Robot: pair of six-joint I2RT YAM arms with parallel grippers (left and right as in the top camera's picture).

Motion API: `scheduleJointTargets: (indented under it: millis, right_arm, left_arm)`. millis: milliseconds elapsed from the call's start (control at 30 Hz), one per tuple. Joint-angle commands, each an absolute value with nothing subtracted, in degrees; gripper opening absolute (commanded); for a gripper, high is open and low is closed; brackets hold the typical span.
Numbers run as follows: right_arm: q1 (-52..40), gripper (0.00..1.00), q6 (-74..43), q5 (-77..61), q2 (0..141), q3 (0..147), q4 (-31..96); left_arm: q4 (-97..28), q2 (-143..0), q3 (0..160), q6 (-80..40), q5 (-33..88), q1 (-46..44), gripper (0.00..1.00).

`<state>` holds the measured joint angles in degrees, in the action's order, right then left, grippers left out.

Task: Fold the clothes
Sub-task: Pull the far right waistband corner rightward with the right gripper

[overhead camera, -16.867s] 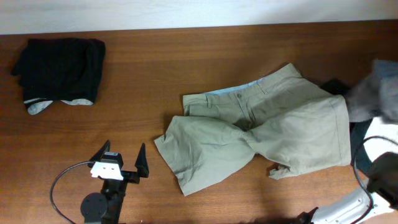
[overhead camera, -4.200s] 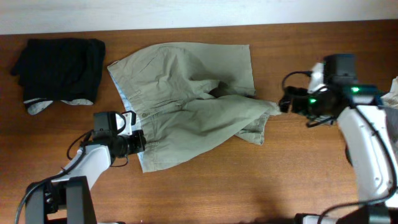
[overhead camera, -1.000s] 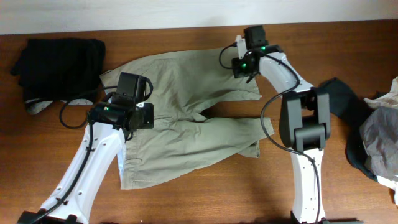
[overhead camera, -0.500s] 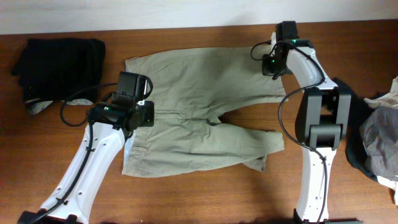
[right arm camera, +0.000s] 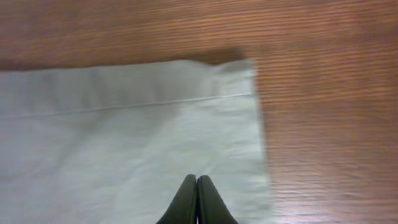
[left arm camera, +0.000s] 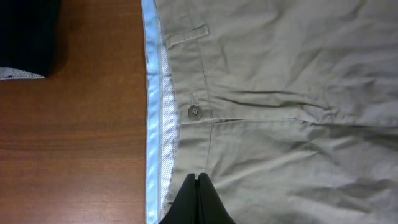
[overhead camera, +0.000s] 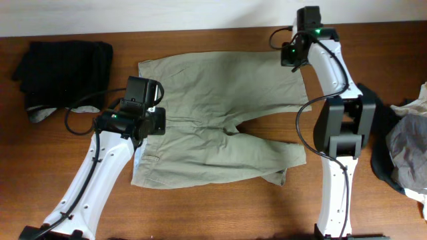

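Khaki shorts (overhead camera: 213, 93) flatter, wider than before.

Matt woven cloth shorts (overhead camera: 220, 87) (creased), smooth wood-grain table (overhead camera: 200, 213)

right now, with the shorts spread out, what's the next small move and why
Probably open the right gripper and go to the near leg's hem. The far leg of the shorts lies flat, but that hem is bunched. The left gripper hovers over the waistband.
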<state>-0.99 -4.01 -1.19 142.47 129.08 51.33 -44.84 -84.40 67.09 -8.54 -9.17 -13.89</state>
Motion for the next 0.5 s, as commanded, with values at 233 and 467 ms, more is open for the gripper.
scheduleJointTargets:
  millis: [233, 467]
  right_arm:
    - [-3.73, 0.04, -1.52, -2.35, 147.55, 126.96, 49.41]
    - [-3.68, 0.04, -2.44, 3.77, 149.67, 126.91, 50.00]
  left_arm:
    - [-43.68, -83.66, 67.59, -7.60, -8.75, -13.82, 0.02]
    - [-43.70, -83.66, 67.59, -7.51, -8.78, -13.80, 0.02]
